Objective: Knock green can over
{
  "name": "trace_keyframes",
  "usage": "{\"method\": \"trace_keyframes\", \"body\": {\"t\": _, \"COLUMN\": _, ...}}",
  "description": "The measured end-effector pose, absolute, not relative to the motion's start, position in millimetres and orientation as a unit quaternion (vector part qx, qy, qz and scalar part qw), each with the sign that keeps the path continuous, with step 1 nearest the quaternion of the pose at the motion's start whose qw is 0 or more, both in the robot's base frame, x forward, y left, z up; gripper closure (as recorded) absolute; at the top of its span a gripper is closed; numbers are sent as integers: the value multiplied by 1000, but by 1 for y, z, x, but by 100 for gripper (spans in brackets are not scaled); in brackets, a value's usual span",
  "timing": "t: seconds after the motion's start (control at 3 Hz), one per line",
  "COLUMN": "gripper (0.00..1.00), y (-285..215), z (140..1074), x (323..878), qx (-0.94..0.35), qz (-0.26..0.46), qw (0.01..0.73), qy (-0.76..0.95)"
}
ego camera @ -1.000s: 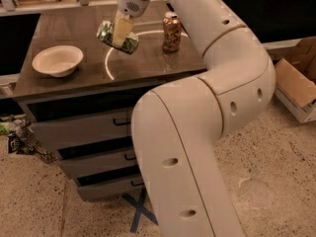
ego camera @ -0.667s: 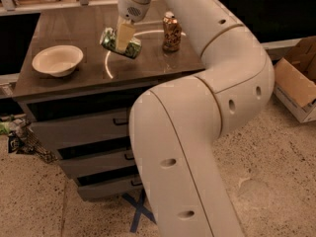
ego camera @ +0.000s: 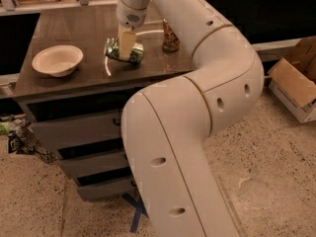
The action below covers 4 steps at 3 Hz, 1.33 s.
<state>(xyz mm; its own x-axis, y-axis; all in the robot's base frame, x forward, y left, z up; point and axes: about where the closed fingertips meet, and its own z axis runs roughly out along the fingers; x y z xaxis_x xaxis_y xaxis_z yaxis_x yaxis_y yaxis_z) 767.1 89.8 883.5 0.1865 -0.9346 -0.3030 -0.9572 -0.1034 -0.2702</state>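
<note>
We see the green can (ego camera: 112, 50) lying on its side on the dark cabinet top (ego camera: 74, 28), between the cream bowl (ego camera: 57, 59) and the upright orange-gold can (ego camera: 171, 37). The gripper (ego camera: 127, 43) hangs across the green can's middle. It is partly open, but we cannot tell whether it holds the can.

Nothing is reading legibly, not even on the green can (ego camera: 113, 50), where the end effector (ego camera: 127, 46) is hanging over the counter (ego camera: 74, 80).
</note>
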Motion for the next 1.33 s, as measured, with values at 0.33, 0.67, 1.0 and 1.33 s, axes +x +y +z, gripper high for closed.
{"method": "trace_keyframes", "body": {"t": 0.33, "gripper": 51, "y": 93, "z": 877, "x": 768, "qx": -746, "qz": 28, "qw": 201, "qy": 634}}
{"method": "trace_keyframes", "body": {"t": 0.67, "gripper": 28, "y": 96, "z": 876, "x": 772, "qx": -743, "qz": 21, "qw": 209, "qy": 635}}
{"method": "trace_keyframes", "body": {"t": 1.0, "gripper": 0, "y": 103, "z": 876, "x": 778, "qx": -735, "qz": 12, "qw": 226, "qy": 639}}
{"method": "trace_keyframes", "body": {"t": 1.33, "gripper": 0, "y": 106, "z": 876, "x": 778, "qx": -732, "qz": 9, "qw": 234, "qy": 640}}
